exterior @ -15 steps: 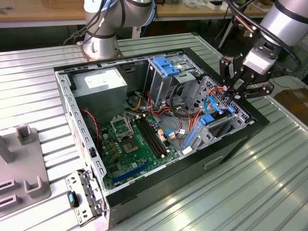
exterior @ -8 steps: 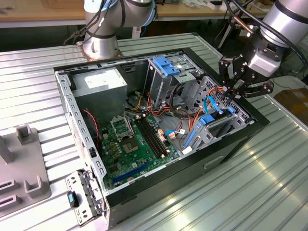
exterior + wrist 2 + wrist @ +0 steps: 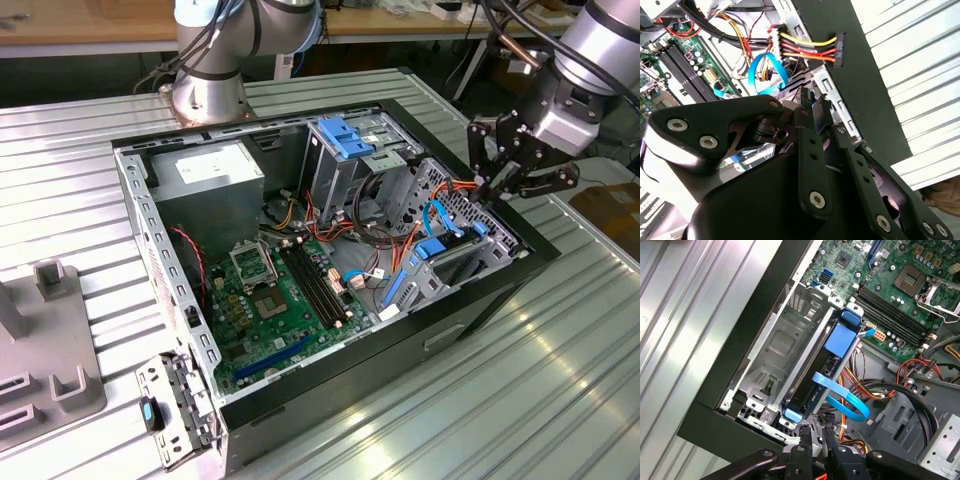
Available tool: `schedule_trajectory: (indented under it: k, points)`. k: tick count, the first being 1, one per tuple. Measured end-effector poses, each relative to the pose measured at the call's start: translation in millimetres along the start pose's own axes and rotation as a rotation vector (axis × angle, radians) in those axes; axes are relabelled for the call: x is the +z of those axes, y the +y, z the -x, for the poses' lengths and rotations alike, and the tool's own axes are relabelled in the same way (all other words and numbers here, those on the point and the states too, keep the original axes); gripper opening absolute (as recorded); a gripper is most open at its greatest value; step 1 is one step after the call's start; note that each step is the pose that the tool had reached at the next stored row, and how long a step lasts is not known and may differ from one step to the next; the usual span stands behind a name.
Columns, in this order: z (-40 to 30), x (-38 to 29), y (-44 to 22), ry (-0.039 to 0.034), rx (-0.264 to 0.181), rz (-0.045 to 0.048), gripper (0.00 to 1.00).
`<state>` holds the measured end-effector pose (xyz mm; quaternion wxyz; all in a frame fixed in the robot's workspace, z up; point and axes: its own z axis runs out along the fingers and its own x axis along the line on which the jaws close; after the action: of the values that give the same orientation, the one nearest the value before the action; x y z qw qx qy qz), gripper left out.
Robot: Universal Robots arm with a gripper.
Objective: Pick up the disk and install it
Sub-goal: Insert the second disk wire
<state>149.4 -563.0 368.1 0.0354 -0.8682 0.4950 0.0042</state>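
The disk (image 3: 812, 371) stands on edge inside the metal drive cage (image 3: 782, 347) of the open computer case, with its blue carrier rail (image 3: 841, 339) along the upper edge. In the exterior view the disk (image 3: 447, 251) sits in the cage at the case's right side. My gripper (image 3: 497, 189) hovers just above the cage's far end, over the case wall. In the first wrist view my gripper (image 3: 815, 434) is close over the disk's end, fingers drawn together with nothing between them. A looped blue cable (image 3: 846, 401) lies beside the disk.
The green motherboard (image 3: 272, 300) covers part of the case floor, with the power supply (image 3: 205, 175) at the back. A blue bracket (image 3: 345, 137) tops the upper cage. A multi-coloured power connector (image 3: 836, 50) hangs over the case wall. A grey fixture (image 3: 45, 345) sits at the exterior view's left on the ribbed table (image 3: 500, 400).
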Motion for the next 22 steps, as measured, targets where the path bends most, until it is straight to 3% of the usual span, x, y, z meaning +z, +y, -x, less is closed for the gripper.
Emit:
schedule_trajectory:
  k: [3,7,11,13,15,18,22]
  points:
    - [-0.7,0.0,-1.4,-0.0014,-0.024,0.0010,0.24]
    - [-0.9,0.1,-1.7,-0.0087,-0.148,0.0061,0.24]
    - [-3.3,0.1,-5.8,-0.0215,-0.238,0.0047,0.24]
    - [-5.1,0.3,-8.7,-0.0273,-0.308,0.0067,0.24]
    - [-8.7,0.5,-14.8,-0.0290,-0.330,0.0075,0.24]
    - [-10.1,0.7,-18.2,-0.0296,-0.338,0.0078,0.24]
    - [-7.5,1.0,-22.5,-0.0295,-0.340,0.0081,0.24]
